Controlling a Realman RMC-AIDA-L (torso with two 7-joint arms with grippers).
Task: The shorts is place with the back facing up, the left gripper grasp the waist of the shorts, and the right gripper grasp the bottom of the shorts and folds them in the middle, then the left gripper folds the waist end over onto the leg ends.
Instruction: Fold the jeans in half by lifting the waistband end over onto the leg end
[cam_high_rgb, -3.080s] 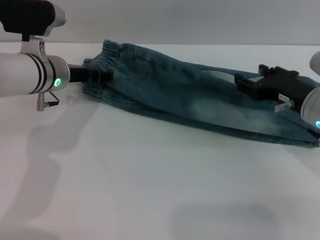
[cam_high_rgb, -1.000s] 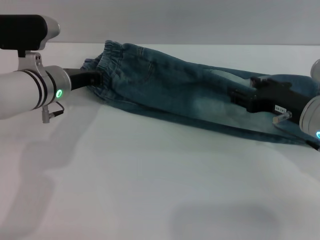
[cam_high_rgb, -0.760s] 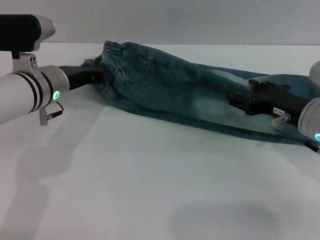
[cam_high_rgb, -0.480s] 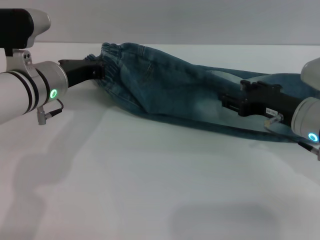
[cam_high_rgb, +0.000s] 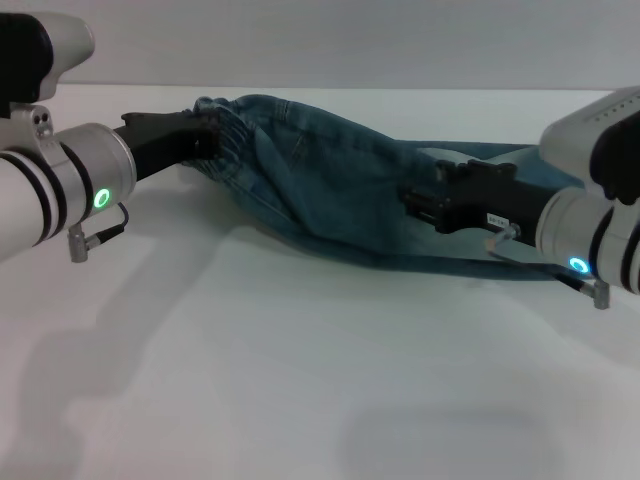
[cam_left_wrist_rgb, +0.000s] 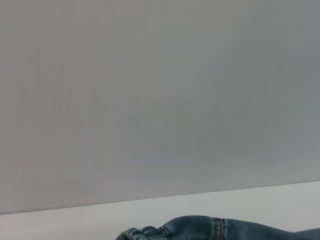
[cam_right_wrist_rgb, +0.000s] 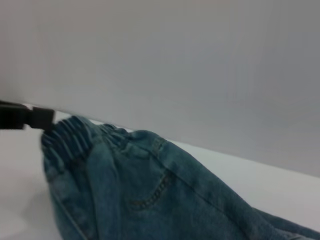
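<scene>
Shorts (cam_high_rgb: 330, 190) lie along the far edge of the table (cam_high_rgb: 300, 380), already doubled lengthwise, waistband toward the far left corner, leg ends (cam_high_rgb: 480, 262) toward the right edge. We read this as the second fold under way: waist end to go over onto the leg ends.

Left gripper (cam_high_rgb: 205, 135) is clamped on the gathered waist (cam_high_rgb: 225, 130), holding it raised off the table so the denim sags from it toward the middle. Left arm comes in low from the left edge, forearm near horizontal, green light showing.

Right gripper (cam_high_rgb: 418, 203) sits over the middle of the shorts, jaws partly open and closing; it does not grip yet. Right arm reaches in from the right edge, tilted slightly down, blue-cyan light near the wrist.

Right wrist view shows the waistband (cam_right_wrist_rgb: 75, 137) bunched and lifted, with the left gripper's black tip (cam_right_wrist_rgb: 25, 116) touching it. Left wrist view catches only a sliver of waistband (cam_left_wrist_rgb: 165, 232).

Next move, as we judge it: left gripper carries the waist up and across toward the right edge, keeping layers together, and lays it flat on the hems. Right gripper is about to close on the middle of the shorts.
</scene>
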